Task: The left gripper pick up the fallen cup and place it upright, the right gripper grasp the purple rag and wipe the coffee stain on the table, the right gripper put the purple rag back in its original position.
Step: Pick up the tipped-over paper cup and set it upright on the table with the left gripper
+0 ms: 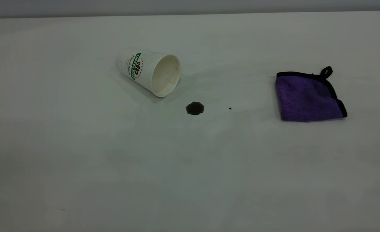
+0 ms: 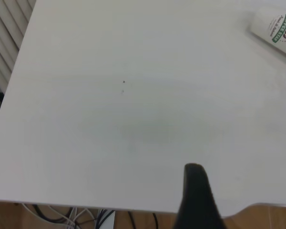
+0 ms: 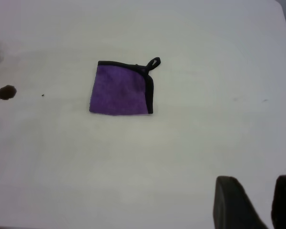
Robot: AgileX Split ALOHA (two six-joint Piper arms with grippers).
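Observation:
The cup (image 1: 148,72) lies on its side on the table (image 1: 112,167), its mouth turned toward the coffee stain (image 1: 195,108), a small dark blot just in front of it. The purple rag (image 1: 307,96) lies folded flat at the right, its black loop at the far corner. Neither gripper shows in the exterior view. My left gripper (image 2: 200,200) hovers near the table's edge, far from the cup (image 2: 276,26). My right gripper (image 3: 257,183) is open and holds nothing, well away from the rag (image 3: 120,89) and the stain (image 3: 6,92).
A tiny black speck (image 1: 230,108) sits between the stain and the rag. In the left wrist view the table's edge (image 2: 86,206) runs close by, with cables (image 2: 76,217) below it and white slats (image 2: 5,38) beside the table.

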